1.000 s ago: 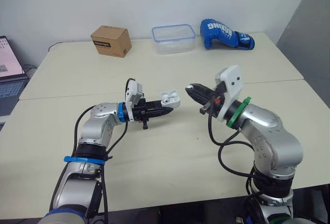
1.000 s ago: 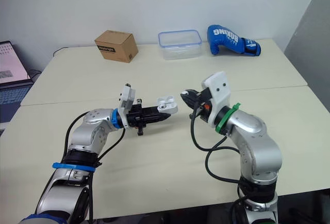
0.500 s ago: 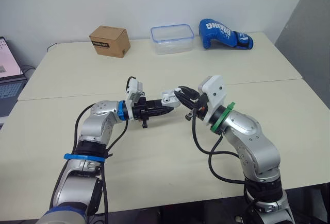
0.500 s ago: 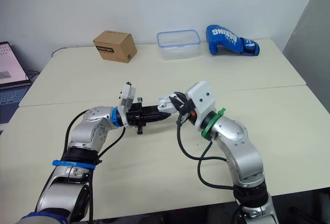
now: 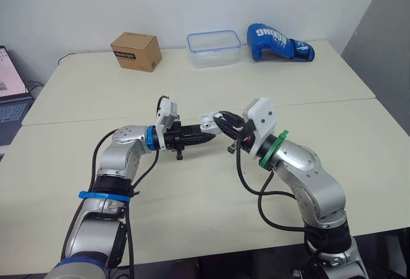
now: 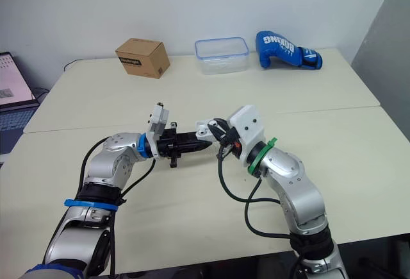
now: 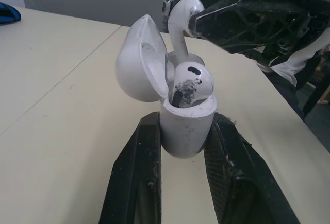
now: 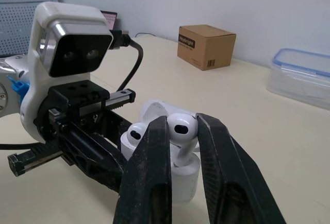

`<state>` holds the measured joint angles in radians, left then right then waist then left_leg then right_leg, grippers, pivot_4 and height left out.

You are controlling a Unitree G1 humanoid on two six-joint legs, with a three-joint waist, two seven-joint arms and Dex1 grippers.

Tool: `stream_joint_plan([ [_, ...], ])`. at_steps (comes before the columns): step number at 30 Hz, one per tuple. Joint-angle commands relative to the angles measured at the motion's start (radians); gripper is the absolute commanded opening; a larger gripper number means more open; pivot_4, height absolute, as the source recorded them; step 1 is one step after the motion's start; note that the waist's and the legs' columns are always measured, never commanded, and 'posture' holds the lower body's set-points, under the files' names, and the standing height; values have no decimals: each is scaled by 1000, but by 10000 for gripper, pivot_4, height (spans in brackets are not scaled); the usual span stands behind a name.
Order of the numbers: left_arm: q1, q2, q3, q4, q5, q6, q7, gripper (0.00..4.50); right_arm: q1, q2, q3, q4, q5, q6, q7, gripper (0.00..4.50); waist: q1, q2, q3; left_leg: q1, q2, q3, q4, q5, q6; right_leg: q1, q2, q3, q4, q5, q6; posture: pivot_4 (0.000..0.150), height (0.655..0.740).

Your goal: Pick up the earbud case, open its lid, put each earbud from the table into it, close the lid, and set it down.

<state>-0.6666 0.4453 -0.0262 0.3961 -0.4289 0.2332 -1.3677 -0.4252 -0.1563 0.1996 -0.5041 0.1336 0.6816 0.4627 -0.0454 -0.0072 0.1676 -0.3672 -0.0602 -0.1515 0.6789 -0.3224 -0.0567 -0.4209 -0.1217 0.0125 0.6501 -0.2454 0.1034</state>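
Note:
My left gripper (image 7: 183,131) is shut on the white earbud case (image 7: 186,123), held above the middle of the table (image 5: 192,189) with its lid (image 7: 138,59) swung open. One white earbud (image 7: 192,84) sits in a slot of the case. My right gripper (image 8: 179,128) is shut on the second earbud (image 8: 181,126), whose stem reaches down into the case's other slot (image 7: 178,33). In the head views the two grippers meet tip to tip at the case (image 5: 207,124).
At the table's far edge stand a brown cardboard box (image 5: 136,50), a clear plastic container (image 5: 214,48) with a blue rim and a blue boxing glove (image 5: 278,42). A laptop (image 5: 11,93) sits off the table's left side.
My right gripper has moved left from a gap away up to the case, bringing the second earbud over the open slot. The left gripper has held the case still.

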Motion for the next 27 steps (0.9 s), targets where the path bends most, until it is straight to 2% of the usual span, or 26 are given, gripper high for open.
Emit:
stream_joint_plan([
  [1, -14, 11, 12, -41, -8, -8, -4, 7609, -27, -20, 14, -22, -24, -15, -24, 3740, 0, 0, 0, 0, 0, 0, 0, 0, 0, 0, 0, 0, 0, 0, 0, 1500, 7307],
  [12, -16, 6, 11, -46, -11, -21, 4, 7609, -74, -87, 72, -28, -70, -15, -34, 3740, -2, 0, 0, 0, 0, 0, 0, 0, 0, 0, 0, 0, 0, 0, 0, 1500, 7307],
  [27, -24, 5, 17, -41, -11, -28, 13, 7609, -84, -113, 82, -37, -27, 66, -13, 3740, -2, 0, 0, 0, 0, 0, 0, 0, 0, 0, 0, 0, 0, 0, 0, 1500, 7307],
])
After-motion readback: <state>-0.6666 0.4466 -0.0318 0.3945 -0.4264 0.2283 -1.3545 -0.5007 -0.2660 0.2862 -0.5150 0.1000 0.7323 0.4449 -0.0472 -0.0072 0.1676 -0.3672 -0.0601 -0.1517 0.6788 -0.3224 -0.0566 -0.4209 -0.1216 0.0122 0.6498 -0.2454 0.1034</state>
